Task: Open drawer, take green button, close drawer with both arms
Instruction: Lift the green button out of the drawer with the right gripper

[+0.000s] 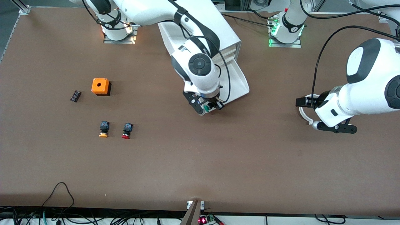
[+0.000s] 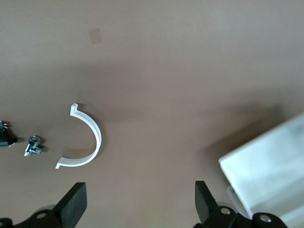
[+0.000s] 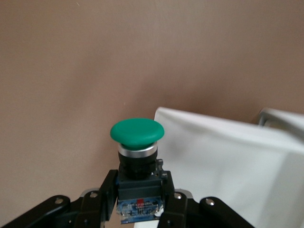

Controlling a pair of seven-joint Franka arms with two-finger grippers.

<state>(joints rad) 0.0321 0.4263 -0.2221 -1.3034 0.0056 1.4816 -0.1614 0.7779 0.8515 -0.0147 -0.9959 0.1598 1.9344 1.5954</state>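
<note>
The right gripper (image 1: pixel 208 107) has its fingers (image 3: pixel 107 192) closed on the black-and-blue body of the button (image 3: pixel 137 156), whose round green cap points away from the wrist; in the front view the button (image 1: pixel 206 108) shows as a spot of green between the black fingers, held in the air just off the cream front edge of the drawer (image 1: pixel 239 79). That drawer stands pulled out from the foot of the white cabinet (image 1: pixel 206 29), its shallow tray sloping toward the front camera. The left gripper (image 1: pixel 336 127) waits over the tabletop (image 1: pixel 218 162) toward the left arm's end, its fingers (image 2: pixel 73 202) spread wide with nothing between them; under it lies a white half-ring clip (image 2: pixel 88 142), with a small metal fitting (image 2: pixel 34 146) just beside that. Toward the right arm's end of the tabletop sit an orange box (image 1: pixel 100 86) with a hole in its top, a small black block (image 1: pixel 75 96) near it, and, nearer the front camera, an orange-capped button (image 1: pixel 103 128) and a red-capped button (image 1: pixel 126 130) side by side.
</note>
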